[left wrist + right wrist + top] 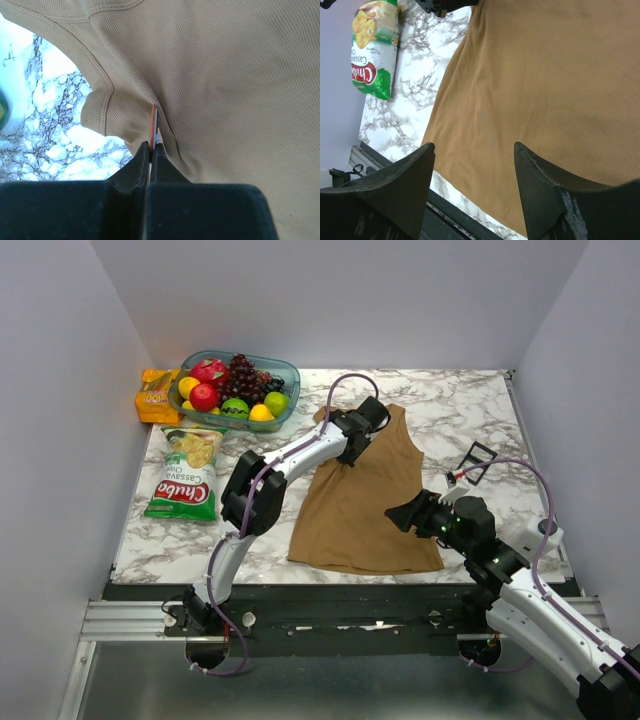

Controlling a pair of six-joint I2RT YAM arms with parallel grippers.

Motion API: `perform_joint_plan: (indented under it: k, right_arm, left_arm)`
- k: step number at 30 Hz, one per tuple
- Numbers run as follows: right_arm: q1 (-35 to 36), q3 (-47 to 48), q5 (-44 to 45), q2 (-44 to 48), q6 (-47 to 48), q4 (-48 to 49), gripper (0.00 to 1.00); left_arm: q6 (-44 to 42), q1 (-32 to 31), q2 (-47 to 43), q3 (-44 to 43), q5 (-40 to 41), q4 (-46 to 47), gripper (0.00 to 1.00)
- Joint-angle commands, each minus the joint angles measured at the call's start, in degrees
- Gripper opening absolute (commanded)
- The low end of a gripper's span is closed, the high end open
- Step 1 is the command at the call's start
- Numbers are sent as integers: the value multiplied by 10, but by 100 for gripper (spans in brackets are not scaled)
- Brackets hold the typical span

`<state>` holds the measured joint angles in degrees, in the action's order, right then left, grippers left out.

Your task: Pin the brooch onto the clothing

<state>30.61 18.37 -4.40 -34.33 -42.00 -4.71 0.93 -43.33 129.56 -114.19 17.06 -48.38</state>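
The left claw (151, 149) was pinched almost shut on the small brooch (154, 122), which showed edge-on as a thin orange-and-pale sliver. It pressed into a fold of the tan-brown ribbed sleeveless top (240, 75) beside a stitched, banded edge, near the centre of the left wrist view. The right claw (474, 150) gaped wide and held nothing, its dark wedge-shaped fingers (405, 190) above the top's lower hem. The soft cloth lay flat on the white, grey-veined marble counter (450, 410).

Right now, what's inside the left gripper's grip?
The left gripper is shut on a thin orange-edged piece, likely the brooch, pressed against a fold of the tank top. Its face is hidden by fingers and cloth.
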Motion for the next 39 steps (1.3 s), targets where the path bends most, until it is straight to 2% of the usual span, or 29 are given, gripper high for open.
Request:
perform_joint_plan:
  k: [1,17,39]
  right_arm:
    - [-5,-8,-10,3,-3,-5,73]
    - [-4,-6,-10,3,-5,-4,73]
    - [-4,-10,-11,1,-7,-1,73]
  left_arm:
    - [7,5,-33,9,-7,11,0]
    - [7,14,-42,39,-12,27,0]
    - [5,21,-49,37,-10,23,0]
